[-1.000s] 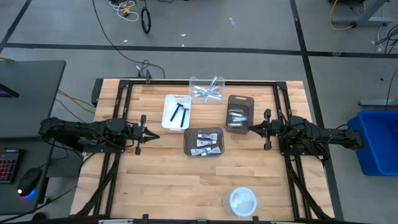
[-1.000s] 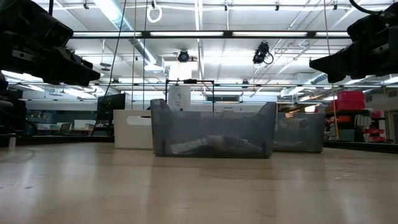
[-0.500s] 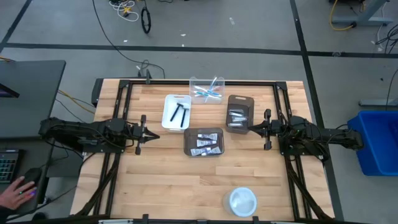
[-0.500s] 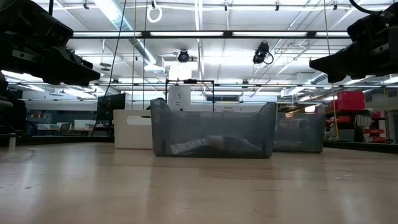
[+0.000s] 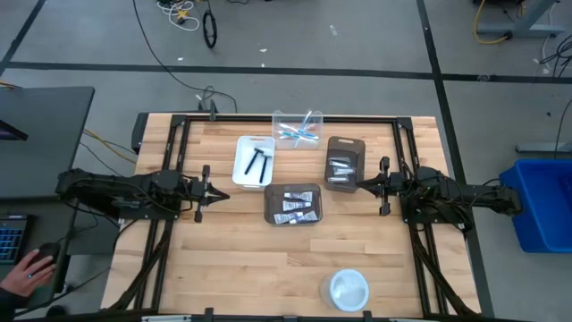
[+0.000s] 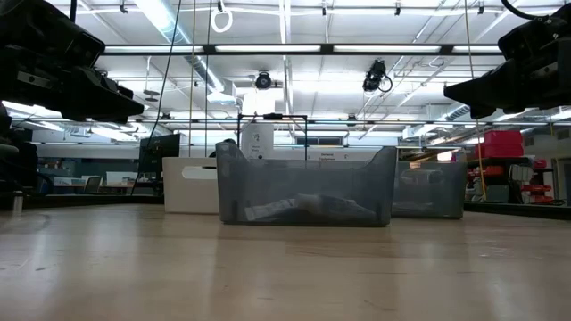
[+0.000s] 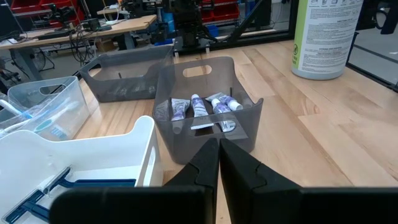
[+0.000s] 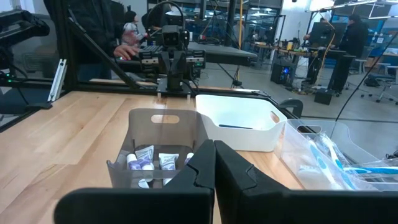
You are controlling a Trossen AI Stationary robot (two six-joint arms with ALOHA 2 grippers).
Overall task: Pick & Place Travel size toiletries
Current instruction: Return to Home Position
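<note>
You see both claws pressed together, left gripper (image 5: 217, 193) at 9 o'clock and right gripper (image 5: 359, 186) at 3 o'clock of the centre grey bin (image 5: 268, 204) holding toothpaste tubes (image 5: 293, 206); razors (image 5: 260, 165) lie roughly 12-to-6 in the white bin (image 5: 243, 148), toothbrushes (image 5: 298, 133) slanting in the clear bin (image 5: 279, 119).

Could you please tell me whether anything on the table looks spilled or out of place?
Nothing stands out: razors lie in the white bin, toothbrushes in the clear bin, tubes in both grey bins, none loose on the table. The left gripper and right gripper are shut.
</note>
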